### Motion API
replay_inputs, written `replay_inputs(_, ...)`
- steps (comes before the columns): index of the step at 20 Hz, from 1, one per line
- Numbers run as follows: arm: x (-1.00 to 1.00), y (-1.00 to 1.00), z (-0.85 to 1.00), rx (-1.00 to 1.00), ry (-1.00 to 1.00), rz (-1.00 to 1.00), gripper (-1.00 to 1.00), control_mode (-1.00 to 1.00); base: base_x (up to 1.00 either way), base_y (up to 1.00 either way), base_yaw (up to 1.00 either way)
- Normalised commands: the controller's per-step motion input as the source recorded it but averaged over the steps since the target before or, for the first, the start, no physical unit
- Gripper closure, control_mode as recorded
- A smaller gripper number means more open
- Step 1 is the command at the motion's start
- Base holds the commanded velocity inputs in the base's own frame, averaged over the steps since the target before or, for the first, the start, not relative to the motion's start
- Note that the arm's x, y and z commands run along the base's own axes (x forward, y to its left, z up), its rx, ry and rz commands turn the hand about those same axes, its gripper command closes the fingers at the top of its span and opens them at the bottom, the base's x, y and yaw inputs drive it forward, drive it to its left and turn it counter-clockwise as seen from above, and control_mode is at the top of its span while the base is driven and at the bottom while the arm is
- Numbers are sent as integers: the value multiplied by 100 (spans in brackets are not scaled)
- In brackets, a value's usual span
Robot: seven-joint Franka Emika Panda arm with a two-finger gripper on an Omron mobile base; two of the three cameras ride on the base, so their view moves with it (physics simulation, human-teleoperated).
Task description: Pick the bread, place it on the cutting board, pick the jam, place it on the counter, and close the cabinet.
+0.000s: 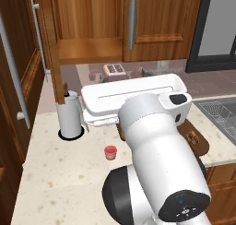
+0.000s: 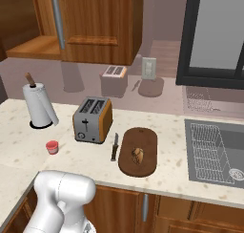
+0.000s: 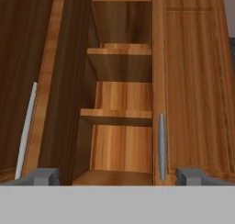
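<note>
Closing work is what remains, to judge by how things lie: the bread (image 2: 138,155) sits on the cutting board (image 2: 138,137) near the middle of the desk (image 2: 176,177), and the jam (image 2: 52,147) stands on the desk to the left, in front of the paper towel roll (image 2: 39,104) and left of the toaster (image 2: 93,119). The gripper (image 3: 117,176) faces the cabinet (image 3: 190,81) with its two fingertips (image 3: 46,176) spread wide apart and nothing between them. In the hand view the cabinet's right door is shut, its steel handle (image 3: 161,145) just above the right fingertip, while the left door (image 3: 69,81) stands swung out toward the camera, edge-on, with its own handle (image 3: 26,126) at the far left. To do this step well, I judge the gripper should come around to the outer face of that open door, press flat on the panel away from the hinge rather than hooking the handle, and push in a steady arc until the door meets the frame; pushing near the hinge would need more force and could let the fingers slip. Inside the cabinet the shelves (image 3: 118,115) look bare, with no jar or food visible on them. A knife (image 2: 115,147) lies on the desk between the toaster and the cutting board, well clear of the door's swing.
</note>
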Motion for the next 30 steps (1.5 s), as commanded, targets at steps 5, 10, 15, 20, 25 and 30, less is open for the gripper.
replay_inputs(5, 8, 19, -6, 0, 0, 0, -100, -100, 0, 0, 0)
replay_inputs(10, 0, 26, -10, -2, 0, 0, -100, -100, 0, 0, 0)
replay_inputs(15, 1, 27, -5, -1, 0, 0, -100, -100, 0, 0, 0)
replay_inputs(20, 6, 23, 0, 0, 0, 0, -100, -100, 0, 0, 0)
replay_inputs(25, 10, 20, 0, 0, 0, 0, -100, -100, 0, 0, 0)
replay_inputs(30, 13, 12, 0, 0, 0, 0, -100, -100, 0, 0, 0)
